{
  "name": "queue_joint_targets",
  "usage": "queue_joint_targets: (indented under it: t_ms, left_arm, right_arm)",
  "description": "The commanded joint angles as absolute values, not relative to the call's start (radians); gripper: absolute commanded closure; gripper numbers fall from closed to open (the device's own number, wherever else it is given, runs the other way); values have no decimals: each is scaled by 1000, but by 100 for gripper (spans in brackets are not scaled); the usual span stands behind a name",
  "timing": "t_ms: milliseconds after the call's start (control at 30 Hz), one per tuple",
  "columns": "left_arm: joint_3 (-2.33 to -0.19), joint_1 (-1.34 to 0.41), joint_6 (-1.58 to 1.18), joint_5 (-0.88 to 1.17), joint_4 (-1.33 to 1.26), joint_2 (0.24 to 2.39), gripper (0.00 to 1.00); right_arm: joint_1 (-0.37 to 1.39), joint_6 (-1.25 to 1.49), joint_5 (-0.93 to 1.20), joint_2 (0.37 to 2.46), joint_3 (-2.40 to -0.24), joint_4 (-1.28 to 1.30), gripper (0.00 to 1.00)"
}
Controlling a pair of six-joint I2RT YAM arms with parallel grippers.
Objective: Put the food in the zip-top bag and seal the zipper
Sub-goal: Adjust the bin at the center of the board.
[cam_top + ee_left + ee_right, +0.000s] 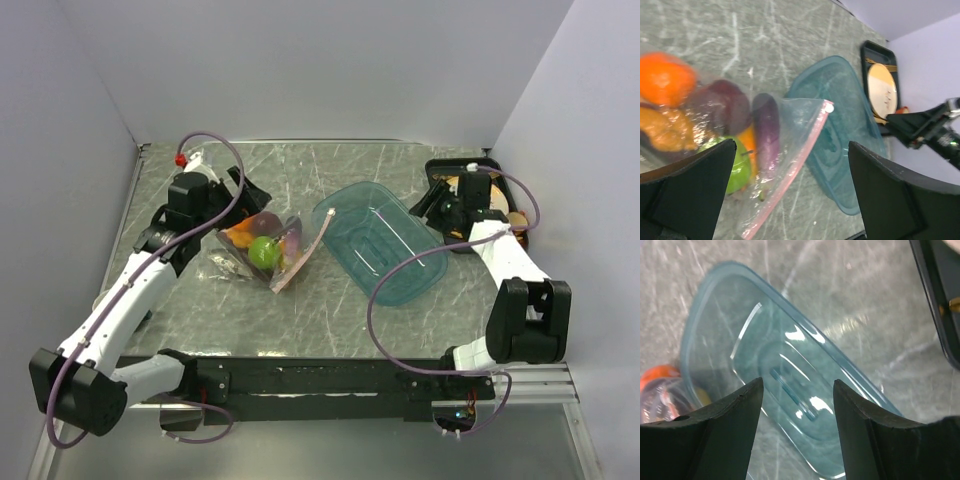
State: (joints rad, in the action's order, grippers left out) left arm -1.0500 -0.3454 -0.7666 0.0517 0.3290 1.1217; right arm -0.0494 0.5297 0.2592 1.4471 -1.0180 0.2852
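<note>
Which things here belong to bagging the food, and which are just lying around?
Part of the job: zip-top bag, its pink zipper, toy food already inside the bag.
Just lying about: teal tray, black tray, beige plate on it.

Soft, even light fills the overhead view; shadows under the arms [130, 290] are faint, and the worktop [330, 310] carries pale, streaky reflections. In the right wrist view white glare bars sit on the teal tray [790, 375], while the right end effector [797, 385] looms dark and soft-edged. In the left wrist view the zip-top bag [792, 120] glints, and the food [665, 80] at the left edge blurs
</note>
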Motion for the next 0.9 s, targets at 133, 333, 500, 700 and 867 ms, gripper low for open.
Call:
queue_joint_targets:
  t_ms: [133, 333, 500, 700, 867]
  left_arm:
    - [-1052, -342, -775, 173, 228, 1160, 1]
    - [-1055, -342, -755, 84, 287, 1158, 1]
    - [-1060, -344, -756, 72, 305, 1161, 1]
    - [-1032, -342, -785, 31, 301, 1132, 1]
    - [-1037, -342, -773, 15, 313, 1124, 1]
  right_arm:
    - [73, 511, 247, 1341, -809, 291, 35]
    - [302, 589, 187, 1384, -756, 265, 35]
    - [417, 646, 198, 1474, -810, 233, 35]
    - [511, 629, 250, 1626, -1005, 268, 35]
    - [551, 617, 278, 1724, -1155, 293, 35]
